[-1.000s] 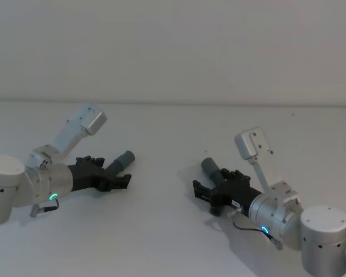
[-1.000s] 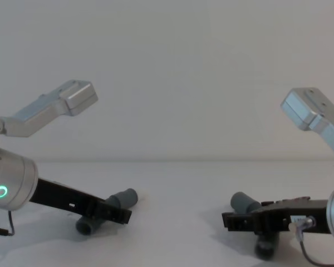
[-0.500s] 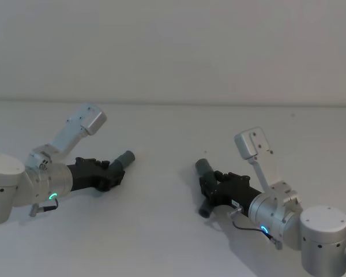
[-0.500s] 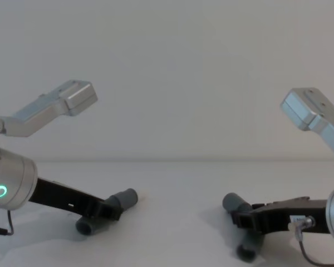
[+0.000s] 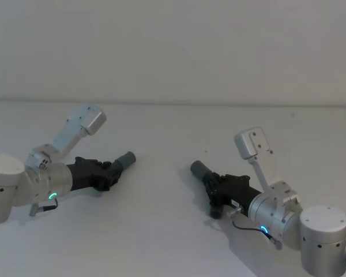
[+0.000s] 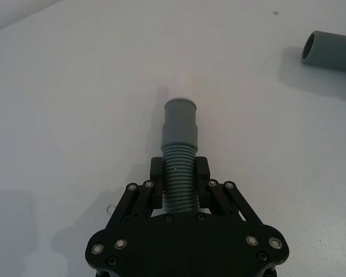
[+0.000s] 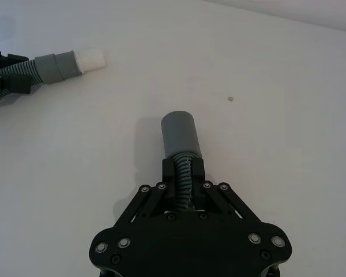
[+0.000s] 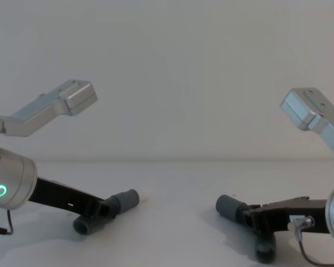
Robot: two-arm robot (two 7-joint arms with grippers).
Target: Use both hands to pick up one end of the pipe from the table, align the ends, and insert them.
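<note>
So: pipe is in 2 pcs, well apart on the table (image 5: 161, 236). L piece (image 5: 123, 161) sits at the robot's left, its free collar slanting inward and away from the robot; R piece (image 5: 199, 169) sits at the right, collar also slanting inward and away, so the 2 open ends angle toward the middle w/ bare table between them. In the chest view L piece (image 8: 126, 201) tilts up toward centre, its other end low by the table surface; R piece (image 8: 227, 206) does the same from the other side, its lower end hanging down near the surface. Can't tell if either low end touches the table. L gripper (image 5: 110, 173) is clamped on L piece's ribbed middle: in the L wrist view the fingers (image 6: 156, 172) press both sides of the ribs and the smooth collar of L piece (image 6: 180, 124) sticks out in front; R piece's open end (image 6: 331, 51) shows farther off. R gripper (image 5: 214, 187) is likewise clenched on R piece: in the R wrist view its fingers (image 7: 168, 171) pinch the ribbed part just behind the collar (image 7: 181, 134), w/ L piece (image 7: 56, 66) far off, its tip looking whitish there. Both arms reach in low from the sides, each w/ a lit ring.
</note>
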